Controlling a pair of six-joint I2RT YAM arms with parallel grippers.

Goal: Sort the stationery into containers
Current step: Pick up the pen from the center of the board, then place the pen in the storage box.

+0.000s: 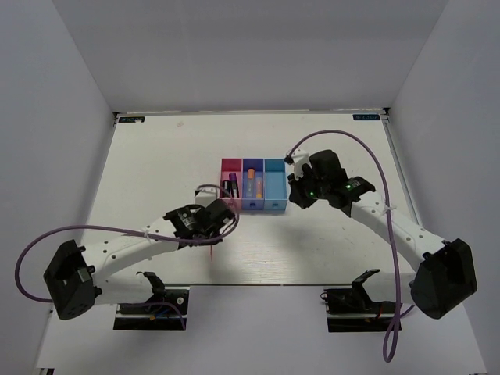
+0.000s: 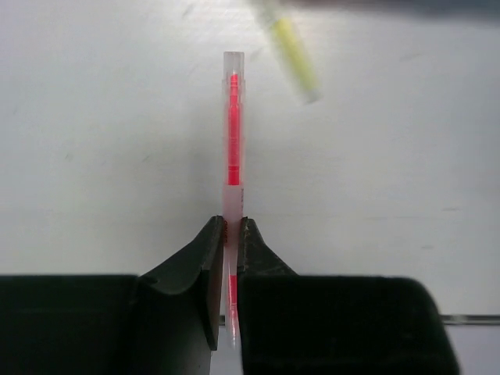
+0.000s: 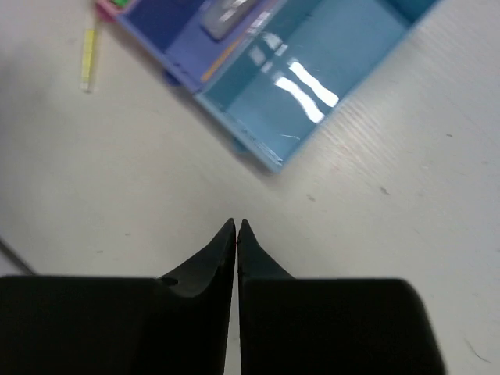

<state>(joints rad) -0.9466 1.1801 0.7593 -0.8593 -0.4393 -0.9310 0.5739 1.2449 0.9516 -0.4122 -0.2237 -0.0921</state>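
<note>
The left end effector [image 2: 231, 228] is clamped on the lower part of the thin red-pink translucent pen [image 2: 233, 117], with the thin pale-yellow pen [image 2: 293, 55] lying just beyond on the white tabletop [image 2: 94, 156], while the right end effector [image 3: 237, 228], fingertips together on nothing, hangs near the teal open-top plastic bin [image 3: 328, 78].

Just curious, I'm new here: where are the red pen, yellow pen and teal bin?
red-pink pen [image 2: 233, 133]: left wrist view, middle of barrel
pale-yellow pen [image 3: 89, 61]: right wrist view, middle of barrel
teal bin [image 3: 351, 47]: right wrist view, bare floor
</note>
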